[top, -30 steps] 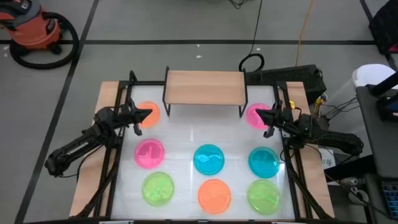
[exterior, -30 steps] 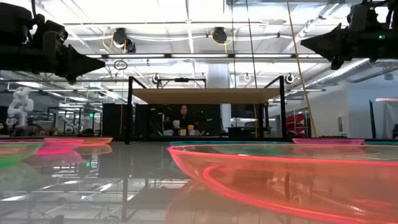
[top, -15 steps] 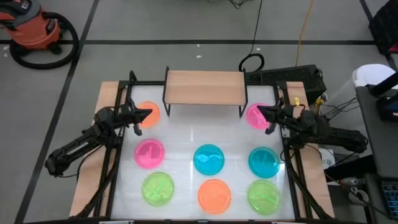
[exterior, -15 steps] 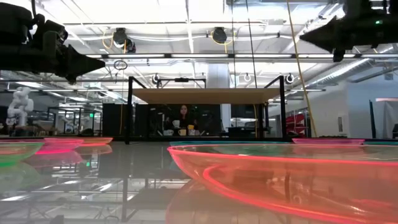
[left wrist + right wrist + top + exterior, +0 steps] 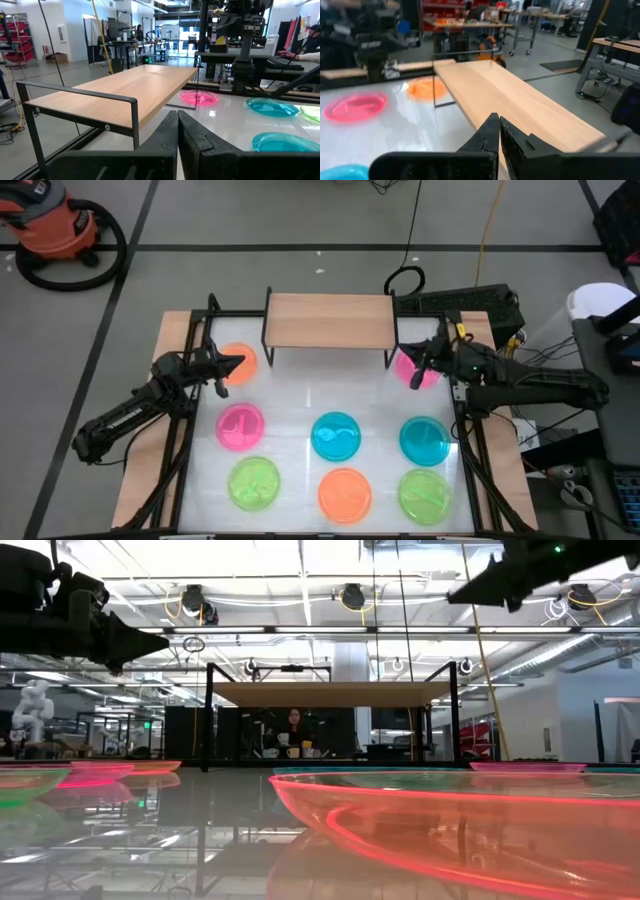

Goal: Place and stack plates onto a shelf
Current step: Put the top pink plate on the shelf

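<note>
Eight translucent plates lie flat on the white table, none on the shelf (image 5: pixel 328 320). In the far row, an orange plate (image 5: pixel 240 361) lies left of the shelf and a pink plate (image 5: pixel 408 368) right of it. Nearer lie a pink plate (image 5: pixel 240 426), two blue plates (image 5: pixel 337 436) (image 5: pixel 425 440), two green plates (image 5: pixel 254 483) (image 5: pixel 428 495) and an orange plate (image 5: pixel 345 493). My left gripper (image 5: pixel 236 364) hovers shut above the far orange plate. My right gripper (image 5: pixel 417 366) hovers shut above the far pink plate, pointing toward the shelf (image 5: pixel 520 107).
The shelf's light-wood top (image 5: pixel 125 92) stands bare on black legs (image 5: pixel 208 720) at the table's far middle. Black frame rails (image 5: pixel 185 450) run along both table sides. A red vacuum (image 5: pixel 55 225) and cables lie on the floor beyond. A person (image 5: pixel 296 725) sits far behind the shelf.
My right gripper has risen and swung toward the table's left and far side, closer to the shelf's right end, staying shut. The left gripper and all plates have kept still.
</note>
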Action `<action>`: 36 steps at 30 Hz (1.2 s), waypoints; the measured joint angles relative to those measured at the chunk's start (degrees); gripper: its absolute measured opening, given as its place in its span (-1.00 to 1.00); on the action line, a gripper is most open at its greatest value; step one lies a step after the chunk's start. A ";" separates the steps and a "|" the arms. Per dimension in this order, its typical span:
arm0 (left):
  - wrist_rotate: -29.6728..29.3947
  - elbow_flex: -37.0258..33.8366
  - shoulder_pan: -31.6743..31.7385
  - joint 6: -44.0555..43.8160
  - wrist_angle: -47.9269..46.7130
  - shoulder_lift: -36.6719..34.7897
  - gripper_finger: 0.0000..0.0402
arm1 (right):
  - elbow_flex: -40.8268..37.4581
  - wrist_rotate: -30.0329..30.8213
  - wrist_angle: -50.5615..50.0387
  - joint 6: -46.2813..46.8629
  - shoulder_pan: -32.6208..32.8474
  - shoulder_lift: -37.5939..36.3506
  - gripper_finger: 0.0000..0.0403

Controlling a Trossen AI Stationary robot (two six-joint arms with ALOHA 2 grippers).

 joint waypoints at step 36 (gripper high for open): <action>0.00 0.00 0.02 0.00 0.00 0.00 -0.98 | 5.05 4.67 -21.42 8.22 8.33 9.23 -0.37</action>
